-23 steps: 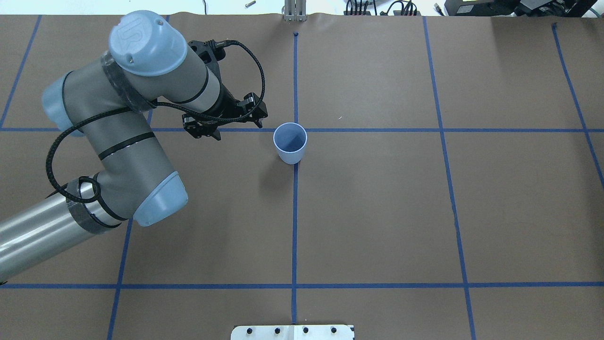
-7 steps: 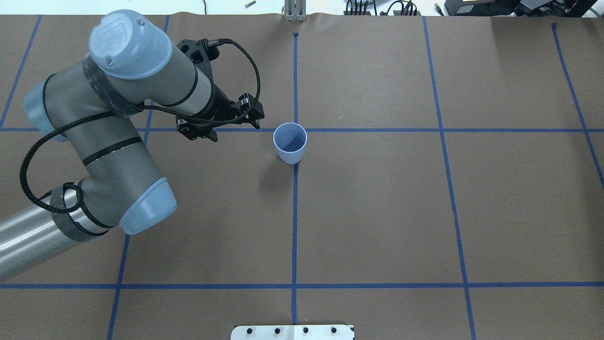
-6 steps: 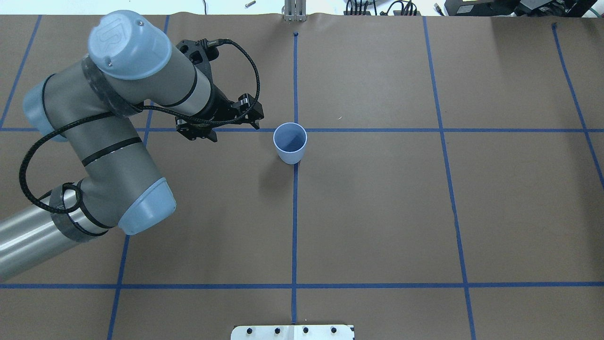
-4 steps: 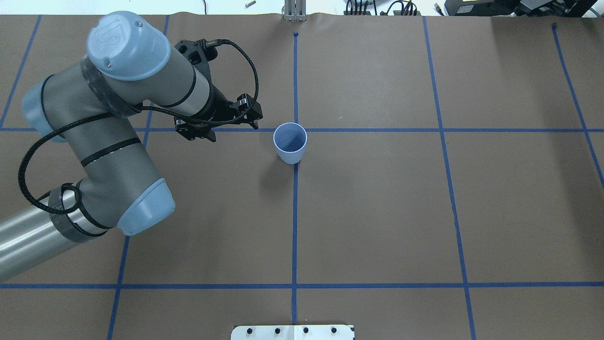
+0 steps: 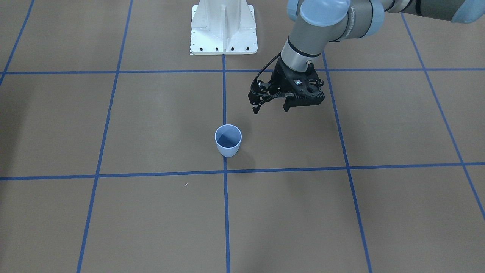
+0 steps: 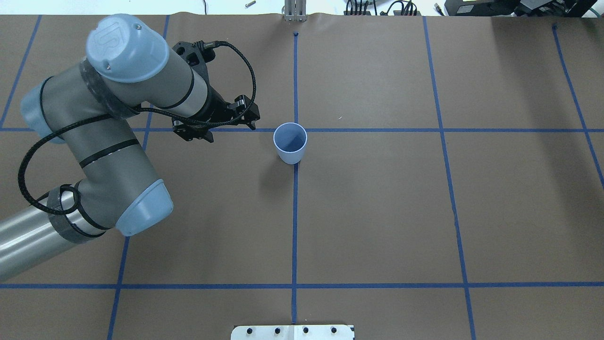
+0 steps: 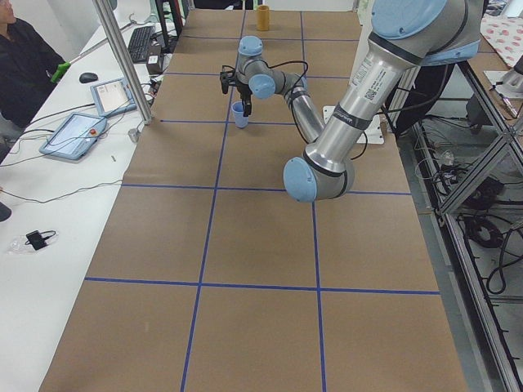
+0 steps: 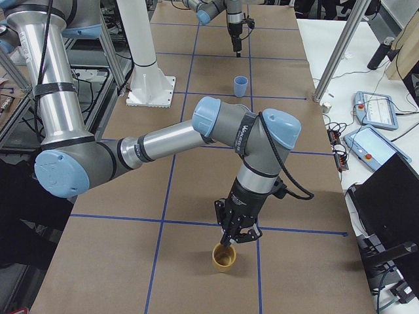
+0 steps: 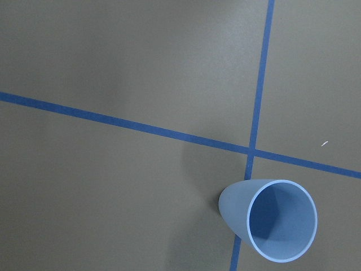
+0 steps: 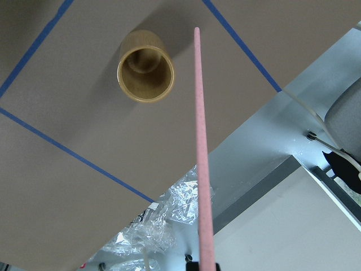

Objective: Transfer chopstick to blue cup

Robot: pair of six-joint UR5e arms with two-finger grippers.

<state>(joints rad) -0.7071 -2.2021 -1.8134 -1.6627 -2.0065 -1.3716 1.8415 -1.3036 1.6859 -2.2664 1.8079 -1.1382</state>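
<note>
Left gripper (image 5: 270, 110): fingers spread, empty, near small light blue tapered cup (image 6: 289, 144) upright mid-desk. Only right wrist view shows long pale pink chopstick (image 10: 200, 169), tip near round wooden cup (image 10: 145, 68) by desk edge. Right gripper (image 8: 234, 239): holding the chopstick.

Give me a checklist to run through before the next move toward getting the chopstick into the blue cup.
1. Tip of the chopstick out of the tan cup: ok, in the right wrist view it shows beside the rim, not inside.
2. Hold of the right gripper on the chopstick: ok, the jaws are closed on it.
3. The blue cup upright and empty: ok.
4. The left gripper open and empty: ok, jaws apart, nothing between them.
5. Mouth of the blue cup free of the left gripper: ok, it hangs beside the cup, apart from it.
</note>
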